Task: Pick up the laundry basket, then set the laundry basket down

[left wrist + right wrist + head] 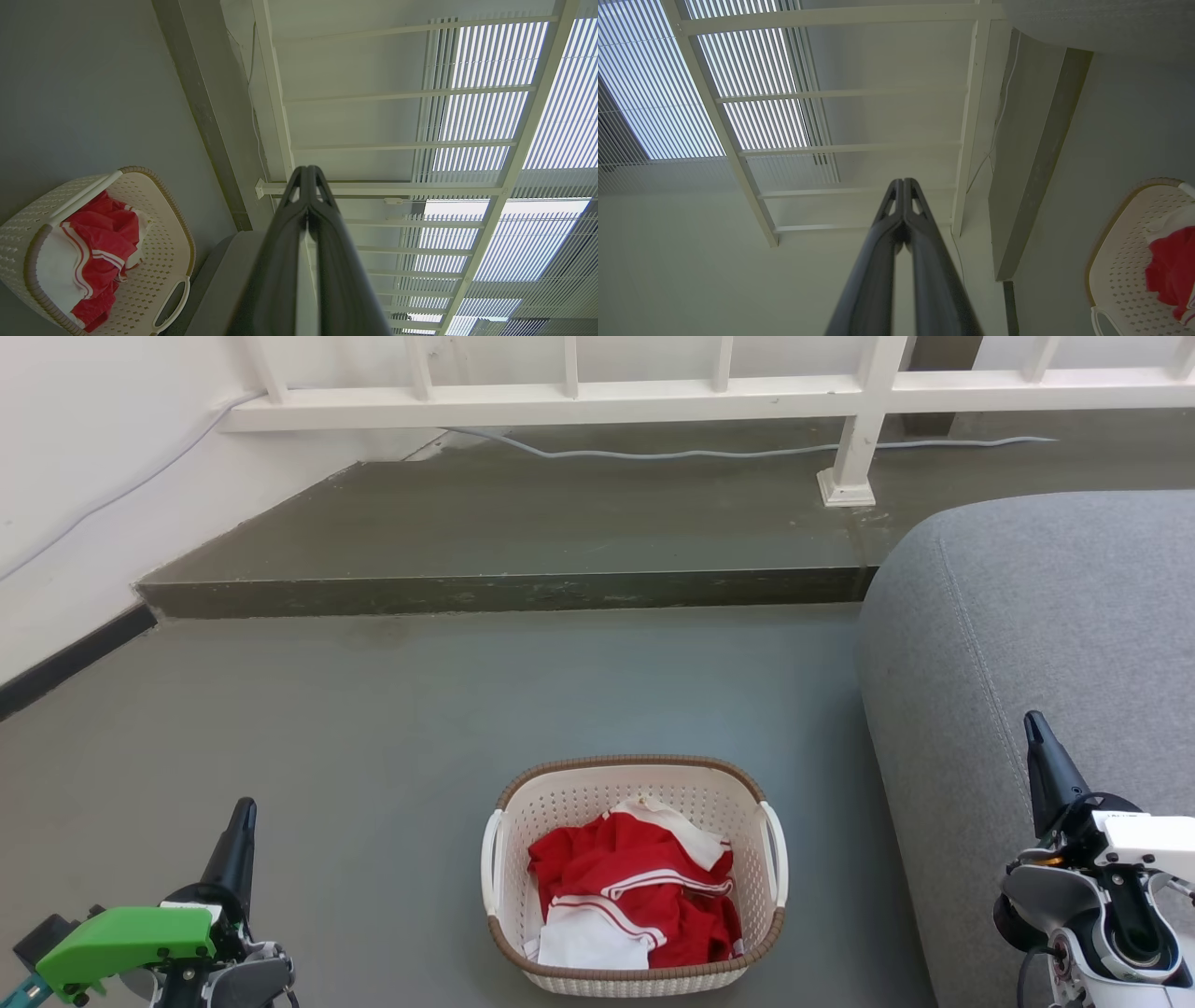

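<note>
- Currently the laundry basket [579, 803] is seen upright on the grey floor [373, 728], low and centre in the head view, between the two arms.
- A red garment with white stripes [644, 887] is piled inside it; a white piece of cloth is seen at the near left corner.
- The white loop handles [492, 863] sit on the basket's left and right sides; neither is touched by anything.
- The left claw [245, 812] is held at lower left, well apart from the basket. Its fingers are pressed together along their length and nothing is gripped.
- The right claw [1034, 723] is held at lower right, in front of the grey sofa [1046, 635], also well apart from the basket. Its fingers are closed tip to tip and empty.
- Both claws are pointed away from the robot, toward the white railing [560, 401].
- The sofa is found near the basket's right side, with a strip of floor between them.
- A raised concrete step [560, 523] is seen beyond the basket; the railing is mounted on it and a grey cable [653, 453] is run along its far side.
</note>
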Robot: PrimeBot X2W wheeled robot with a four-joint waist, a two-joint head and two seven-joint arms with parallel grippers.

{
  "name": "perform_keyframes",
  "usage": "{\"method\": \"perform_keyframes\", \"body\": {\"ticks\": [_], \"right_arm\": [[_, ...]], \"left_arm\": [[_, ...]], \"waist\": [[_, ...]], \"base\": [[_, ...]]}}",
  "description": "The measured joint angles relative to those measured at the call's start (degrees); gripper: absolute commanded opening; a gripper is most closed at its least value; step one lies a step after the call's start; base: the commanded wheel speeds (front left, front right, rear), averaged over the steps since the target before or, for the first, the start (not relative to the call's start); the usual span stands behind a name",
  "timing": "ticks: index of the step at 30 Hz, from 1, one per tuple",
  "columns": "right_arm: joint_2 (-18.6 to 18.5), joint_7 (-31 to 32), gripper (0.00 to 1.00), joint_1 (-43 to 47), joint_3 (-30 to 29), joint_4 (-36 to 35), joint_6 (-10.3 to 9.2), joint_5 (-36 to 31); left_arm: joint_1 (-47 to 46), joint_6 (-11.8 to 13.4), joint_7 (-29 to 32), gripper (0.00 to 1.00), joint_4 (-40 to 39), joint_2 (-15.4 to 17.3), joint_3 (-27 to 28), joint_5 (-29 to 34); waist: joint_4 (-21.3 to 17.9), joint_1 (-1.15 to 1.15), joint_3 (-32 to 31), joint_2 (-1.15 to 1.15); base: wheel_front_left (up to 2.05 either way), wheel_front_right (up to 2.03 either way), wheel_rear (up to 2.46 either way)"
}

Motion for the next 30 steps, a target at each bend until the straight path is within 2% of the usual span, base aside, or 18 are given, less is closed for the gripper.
{"method": "perform_keyframes", "body": {"ticks": [30], "right_arm": [[0.02,0.45,0.00,-0.01,-0.13,0.02,0.00,0.00]], "left_arm": [[-0.07,-0.10,0.08,0.00,0.15,-0.09,0.09,0.00]], "waist": [[0.00,0.00,0.00,0.00]], "base": [[0.00,0.00,0.00]]}}
